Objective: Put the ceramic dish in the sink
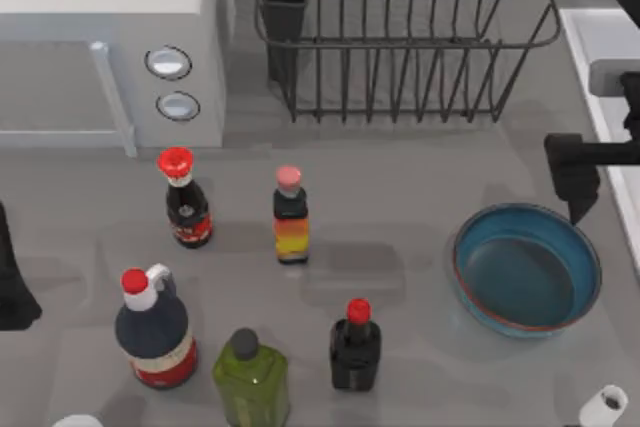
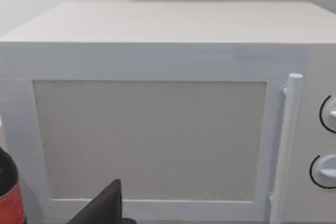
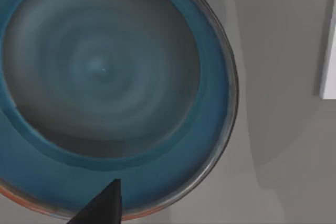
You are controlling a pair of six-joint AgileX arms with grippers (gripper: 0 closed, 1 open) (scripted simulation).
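The ceramic dish sits upright on the grey desk at the right side, toward the near edge. Its teal inside is bare and its reddish-brown rim is intact all round. In the right wrist view the dish lies directly below the camera, resting flat on the desk.

The sink lies at the far right edge of the desk, a pale basin with a raised light rim. It is just beside the dish, to the right and farther back, and apart from it.

The right gripper hangs above the far right part of the dish rim, between the dish and the sink. It holds nothing. Whether its fingers are spread or closed cannot be told; one dark finger shows over the dish rim.

The left arm is parked at the left edge of the desk; the state of its fingers cannot be told.

A dark wire dish rack stands at the far centre. A white microwave stands at the far left. Five bottles stand left of the dish: a red-capped dark bottle, a pink-capped bottle, a large red-capped bottle, a green bottle and a small dark bottle.
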